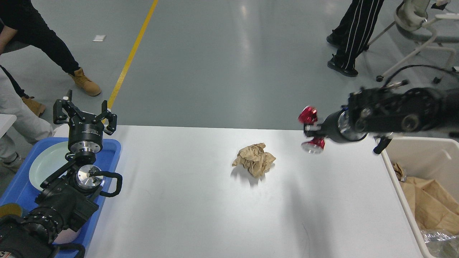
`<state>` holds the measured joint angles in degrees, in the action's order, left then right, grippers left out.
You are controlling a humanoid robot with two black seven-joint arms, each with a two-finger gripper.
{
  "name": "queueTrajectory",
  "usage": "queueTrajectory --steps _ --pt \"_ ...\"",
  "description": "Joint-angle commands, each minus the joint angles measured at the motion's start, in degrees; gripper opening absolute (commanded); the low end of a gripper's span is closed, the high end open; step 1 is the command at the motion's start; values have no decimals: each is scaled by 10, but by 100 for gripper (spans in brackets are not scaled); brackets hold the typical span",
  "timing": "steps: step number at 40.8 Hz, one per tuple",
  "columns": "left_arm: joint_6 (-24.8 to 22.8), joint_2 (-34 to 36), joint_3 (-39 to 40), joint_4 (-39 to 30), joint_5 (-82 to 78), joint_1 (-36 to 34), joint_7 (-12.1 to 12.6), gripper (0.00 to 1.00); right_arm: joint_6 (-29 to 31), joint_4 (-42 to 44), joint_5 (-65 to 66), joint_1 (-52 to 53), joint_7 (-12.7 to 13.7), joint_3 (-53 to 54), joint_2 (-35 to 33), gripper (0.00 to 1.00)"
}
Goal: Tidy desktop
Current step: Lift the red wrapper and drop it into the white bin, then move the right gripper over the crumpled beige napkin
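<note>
Left tool apart at desktop edge; right tool shut above it.

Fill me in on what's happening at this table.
A two-armed robot is tidying a white desktop. One crumpled ball of brown paper lies alone near its middle, untouched. The right tool, blurred, hangs in the air to the paper's right, holding a crushed red can. The left tool is open above a blue tray holding a pale plate. A beige bin at the right edge already contains brown paper. People stand beyond the table.
</note>
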<state>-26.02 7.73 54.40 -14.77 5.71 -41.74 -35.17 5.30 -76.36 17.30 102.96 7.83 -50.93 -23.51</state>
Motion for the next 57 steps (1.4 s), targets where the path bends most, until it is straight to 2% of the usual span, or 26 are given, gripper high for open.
queueTrajectory --steps 1,8,16,22,23,24,25,26,28,34,41,52,57 --pt "0 0 0 0 0 0 0 96 4 8 0 52 1 14 -87 0" --pt "0 0 0 0 0 0 0 97 4 74 -3 27 5 19 -143 0" --pt "0 0 0 0 0 1 0 97 -3 200 -66 -141 6 27 -185 0" --pt "0 0 0 0 0 0 0 96 -11 298 -91 -273 6 39 -188 0" --pt "0 0 0 0 0 0 0 96 -12 316 -99 -291 6 46 -186 12" --pt "0 0 0 0 0 0 0 97 -13 335 -110 -311 6 55 -184 30" --pt "0 0 0 0 0 0 0 97 -20 369 -131 -350 5 71 -182 67" --pt "0 0 0 0 0 0 0 97 -25 385 -141 -369 5 79 -181 82" --pt "0 0 0 0 0 0 -1 97 -36 414 -158 -408 5 90 -177 99" --pt "0 0 0 0 0 0 0 96 -54 485 -168 -501 5 98 -134 100" --pt "0 0 0 0 0 0 -1 96 -54 499 -168 -519 5 99 -117 100" --pt "0 0 0 0 0 0 0 97 -49 482 -169 -457 4 102 -95 100" --pt "0 0 0 0 0 0 0 97 -49 434 -169 -404 5 105 -59 100"
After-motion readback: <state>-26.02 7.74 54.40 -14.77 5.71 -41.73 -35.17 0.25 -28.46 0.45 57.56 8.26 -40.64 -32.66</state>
